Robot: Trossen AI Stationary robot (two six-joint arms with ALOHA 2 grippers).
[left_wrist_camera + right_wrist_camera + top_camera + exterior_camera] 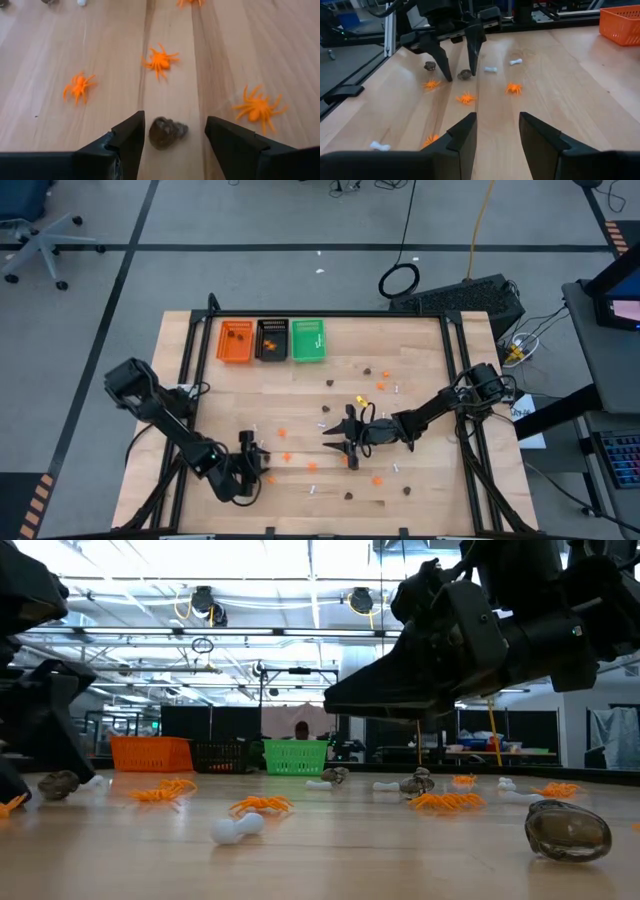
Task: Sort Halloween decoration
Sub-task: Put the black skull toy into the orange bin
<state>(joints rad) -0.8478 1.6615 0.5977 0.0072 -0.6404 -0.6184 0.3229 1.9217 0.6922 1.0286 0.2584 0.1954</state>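
The left gripper [172, 137] is down at the table [420, 340] near its front left, fingers spread wide, with a dark brown skull [167, 132] lying on the wood between them. The skull touches neither finger [131, 137]; it sits nearer one than the other. The right wrist view shows the same from across the table: the left gripper [461, 70] with its tips at the wood and the skull [465, 74] in the gap.

Close around it lie orange spiders: one [160, 60] straight ahead of the fingers along the same plank, one [78, 86] off to one side, one [257, 107] near the other finger. A second skull [430, 65] rests just outside the left gripper, and two white bones [490, 69] lie a little beyond.

The right gripper [497, 130] hangs above the table's middle, fingers partly open and holding nothing; the wood shows clear between them. In the high view it [347, 435] points towards the left arm.

Farther out, more spiders, skulls and bones are scattered over the middle and right of the table. In the low view a large skull [567, 831] lies close at the front right and a bone [237, 828] near the centre.

At the table's back edge three trays stand side by side: orange [235, 341], black [271, 340] and green [308, 340]. The orange and black ones hold a few pieces each; I cannot tell what the green one holds.
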